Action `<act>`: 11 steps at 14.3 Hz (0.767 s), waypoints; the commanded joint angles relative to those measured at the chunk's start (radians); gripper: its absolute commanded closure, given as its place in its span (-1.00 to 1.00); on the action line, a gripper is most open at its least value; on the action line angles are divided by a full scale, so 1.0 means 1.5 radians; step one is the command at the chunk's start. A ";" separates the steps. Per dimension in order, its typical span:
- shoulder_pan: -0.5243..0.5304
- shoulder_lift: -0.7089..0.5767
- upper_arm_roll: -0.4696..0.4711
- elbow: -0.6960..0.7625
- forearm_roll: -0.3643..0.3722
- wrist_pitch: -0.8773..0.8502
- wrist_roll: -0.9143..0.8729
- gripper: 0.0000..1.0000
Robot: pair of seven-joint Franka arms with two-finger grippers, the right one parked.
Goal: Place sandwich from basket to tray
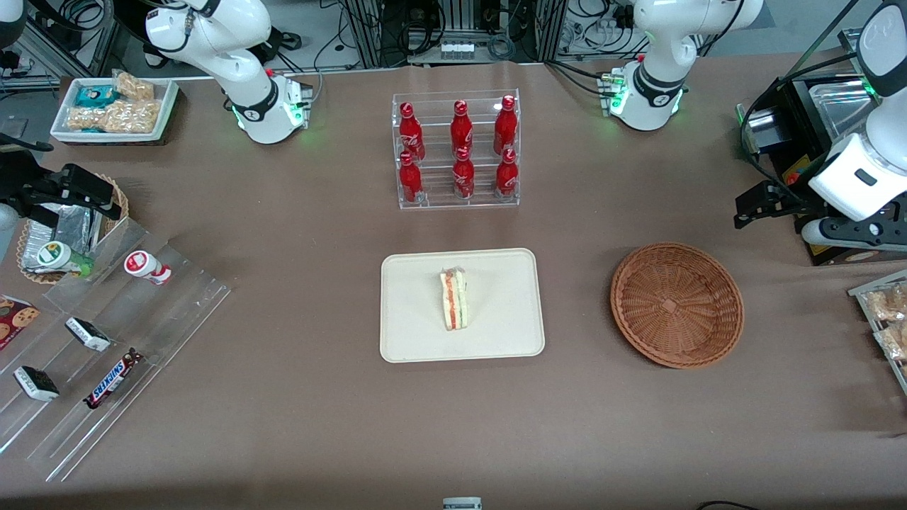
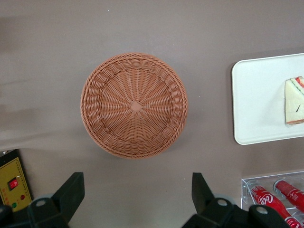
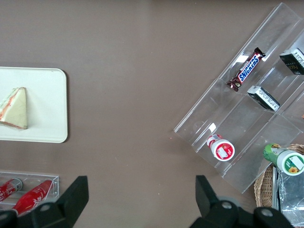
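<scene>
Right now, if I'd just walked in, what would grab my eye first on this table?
Probably the red bottles in their clear rack, farther from the front camera than the cream tray, where a sandwich lies. Beside the tray, toward the working arm's end, sits an empty wicker basket. The gripper hangs open above the table near the basket.

Front overhead; both wrists downward.

1. The left arm is raised at the working arm's end of the table, above and beside the basket (image 1: 677,304).
2. Its gripper (image 2: 137,197) hangs with fingers spread wide, holding nothing.
</scene>
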 commanded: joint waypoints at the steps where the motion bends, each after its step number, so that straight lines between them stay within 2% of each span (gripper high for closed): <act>1: -0.019 -0.009 0.010 0.000 0.029 -0.026 0.004 -1.00; 11: -0.020 -0.029 0.009 -0.002 0.032 -0.058 0.002 -1.00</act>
